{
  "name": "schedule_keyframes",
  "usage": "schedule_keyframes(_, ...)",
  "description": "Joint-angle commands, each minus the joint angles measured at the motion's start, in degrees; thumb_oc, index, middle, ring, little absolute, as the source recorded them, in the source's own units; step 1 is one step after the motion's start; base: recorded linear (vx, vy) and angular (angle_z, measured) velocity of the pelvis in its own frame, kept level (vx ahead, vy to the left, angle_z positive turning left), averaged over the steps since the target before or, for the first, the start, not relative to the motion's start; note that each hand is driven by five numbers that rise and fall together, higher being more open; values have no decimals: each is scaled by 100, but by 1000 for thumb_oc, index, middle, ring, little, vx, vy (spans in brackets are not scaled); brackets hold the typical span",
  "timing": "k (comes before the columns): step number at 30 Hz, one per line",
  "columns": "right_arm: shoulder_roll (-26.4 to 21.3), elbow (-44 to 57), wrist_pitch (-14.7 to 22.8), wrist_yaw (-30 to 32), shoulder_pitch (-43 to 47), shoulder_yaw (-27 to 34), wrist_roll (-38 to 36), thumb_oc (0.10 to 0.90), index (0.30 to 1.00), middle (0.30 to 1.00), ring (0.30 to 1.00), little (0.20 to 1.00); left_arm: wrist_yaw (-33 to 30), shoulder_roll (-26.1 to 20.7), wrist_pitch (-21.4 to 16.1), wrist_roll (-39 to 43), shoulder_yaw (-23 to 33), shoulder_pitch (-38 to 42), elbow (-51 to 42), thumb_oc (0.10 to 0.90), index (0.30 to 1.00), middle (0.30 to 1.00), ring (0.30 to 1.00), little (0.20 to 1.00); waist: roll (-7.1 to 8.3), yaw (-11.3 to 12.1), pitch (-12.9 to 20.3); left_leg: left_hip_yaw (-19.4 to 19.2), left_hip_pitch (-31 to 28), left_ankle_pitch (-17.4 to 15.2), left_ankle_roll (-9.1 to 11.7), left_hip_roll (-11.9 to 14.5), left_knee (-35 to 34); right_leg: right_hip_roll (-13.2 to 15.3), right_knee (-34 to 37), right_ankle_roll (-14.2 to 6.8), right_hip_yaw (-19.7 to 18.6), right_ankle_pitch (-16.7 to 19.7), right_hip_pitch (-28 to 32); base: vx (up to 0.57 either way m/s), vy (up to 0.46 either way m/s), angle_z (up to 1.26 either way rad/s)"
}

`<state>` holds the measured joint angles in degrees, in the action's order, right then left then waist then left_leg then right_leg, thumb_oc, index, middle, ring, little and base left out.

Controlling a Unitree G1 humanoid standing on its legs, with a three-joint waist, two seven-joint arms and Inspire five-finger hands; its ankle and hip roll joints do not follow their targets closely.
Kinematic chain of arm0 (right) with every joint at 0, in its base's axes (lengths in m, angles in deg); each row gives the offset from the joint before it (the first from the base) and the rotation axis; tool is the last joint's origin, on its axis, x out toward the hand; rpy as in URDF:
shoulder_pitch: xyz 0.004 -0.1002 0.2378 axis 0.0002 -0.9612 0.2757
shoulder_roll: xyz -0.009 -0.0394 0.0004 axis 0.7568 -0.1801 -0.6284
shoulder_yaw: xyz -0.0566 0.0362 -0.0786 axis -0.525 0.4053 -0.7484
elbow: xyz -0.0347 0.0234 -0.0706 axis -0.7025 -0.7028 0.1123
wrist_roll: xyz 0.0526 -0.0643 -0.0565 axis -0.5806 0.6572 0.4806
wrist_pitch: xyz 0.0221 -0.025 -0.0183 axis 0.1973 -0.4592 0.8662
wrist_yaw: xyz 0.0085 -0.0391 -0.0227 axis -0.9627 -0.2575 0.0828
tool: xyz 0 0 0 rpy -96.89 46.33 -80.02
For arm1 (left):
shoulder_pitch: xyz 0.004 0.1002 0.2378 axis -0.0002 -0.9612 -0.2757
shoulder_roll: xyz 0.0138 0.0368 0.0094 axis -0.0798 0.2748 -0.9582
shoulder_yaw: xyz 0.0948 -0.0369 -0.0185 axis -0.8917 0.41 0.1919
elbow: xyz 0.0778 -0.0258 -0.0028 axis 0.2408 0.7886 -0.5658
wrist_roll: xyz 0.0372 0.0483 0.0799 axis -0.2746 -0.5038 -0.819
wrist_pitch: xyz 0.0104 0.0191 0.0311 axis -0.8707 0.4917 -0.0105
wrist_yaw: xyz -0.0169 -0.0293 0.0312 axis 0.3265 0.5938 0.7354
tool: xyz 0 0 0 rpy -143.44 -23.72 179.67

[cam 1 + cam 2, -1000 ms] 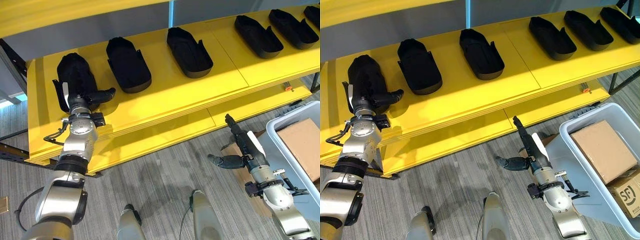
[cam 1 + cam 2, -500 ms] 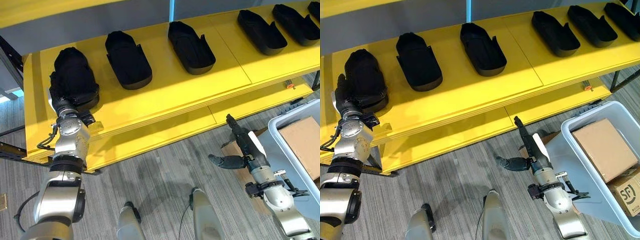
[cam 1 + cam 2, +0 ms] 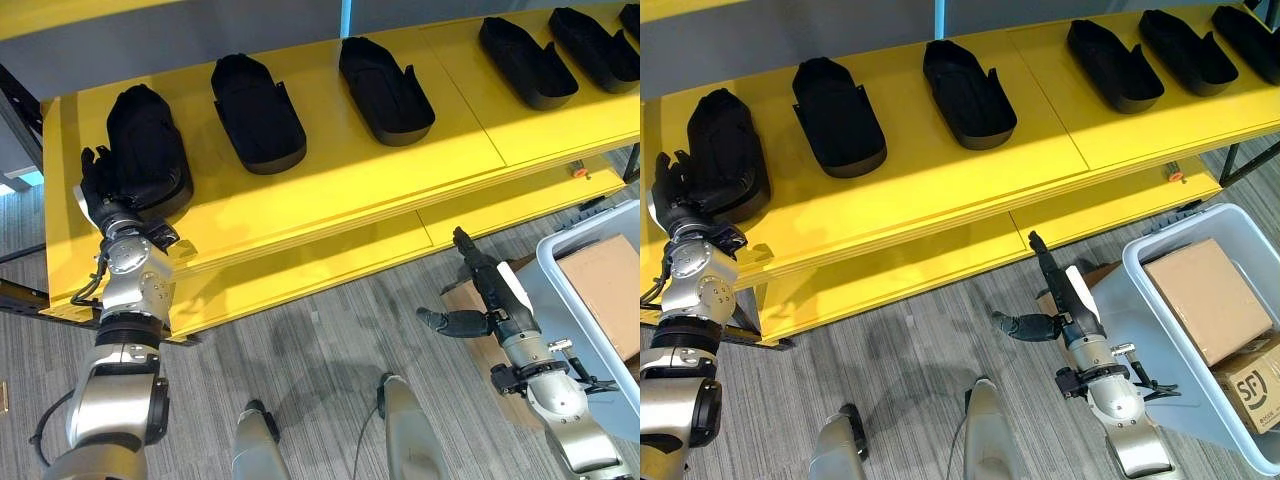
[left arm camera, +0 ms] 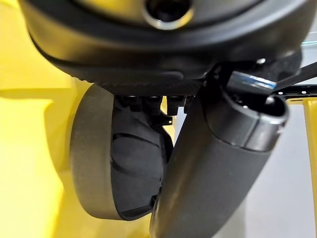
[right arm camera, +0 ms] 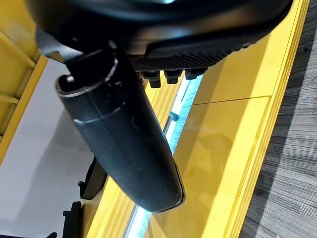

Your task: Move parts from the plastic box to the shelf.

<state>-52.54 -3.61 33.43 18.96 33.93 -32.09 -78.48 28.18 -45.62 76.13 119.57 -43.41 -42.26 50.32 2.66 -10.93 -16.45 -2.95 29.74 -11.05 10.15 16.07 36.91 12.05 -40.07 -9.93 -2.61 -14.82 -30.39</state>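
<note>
Parts [image 3: 148, 150] laid in row on yellow shelf [image 3: 330, 185]; six black shoe-shaped pieces seen, well apart from each other. Leftmost part touched at its near left edge by left hand [image 3: 98, 185], fingers straight and spread, nothing gripped. Right hand [image 3: 478, 300] held low over grey floor [image 3: 320, 340], in front of shelf's lower level, fingers straight, thumb out to side, empty. Plastic box [image 3: 1200, 400] just beside right arm, cardboard cartons [image 3: 1205, 295] inside.
</note>
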Motion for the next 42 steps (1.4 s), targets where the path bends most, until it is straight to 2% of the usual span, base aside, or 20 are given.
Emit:
schedule_keyframes(1,-89,646,590,277,60,429,-174,900,1000,1000,1000,1000,-17,-206,-484,95,105,384,203,900,1000,1000,1000,1000,36,47,352,97,-101,-144,-396,-82,56,-46,200,338,220,276,137,0,0,0)
schedule_keyframes(13,-139,670,621,278,-20,441,-143,900,1000,1000,1000,1000,-232,-189,-567,72,280,309,125,900,1000,1000,1000,1000,55,86,370,100,-50,-150,-387,-75,83,-71,155,346,201,273,67,0,0,0)
schedule_keyframes(29,-236,712,646,330,37,431,-124,900,1000,1000,1000,1000,-540,-422,-724,32,611,81,-81,900,1000,1000,1000,1000,63,169,361,119,-21,-168,-398,-107,108,-46,143,331,218,260,84,0,0,0)
schedule_keyframes(42,-293,702,668,326,64,468,-117,900,1000,1000,1000,1000,-594,-541,-677,-324,511,118,-192,900,1000,1000,1000,1000,52,170,363,125,4,-190,-410,-126,165,-32,99,322,206,256,47,0,0,0)
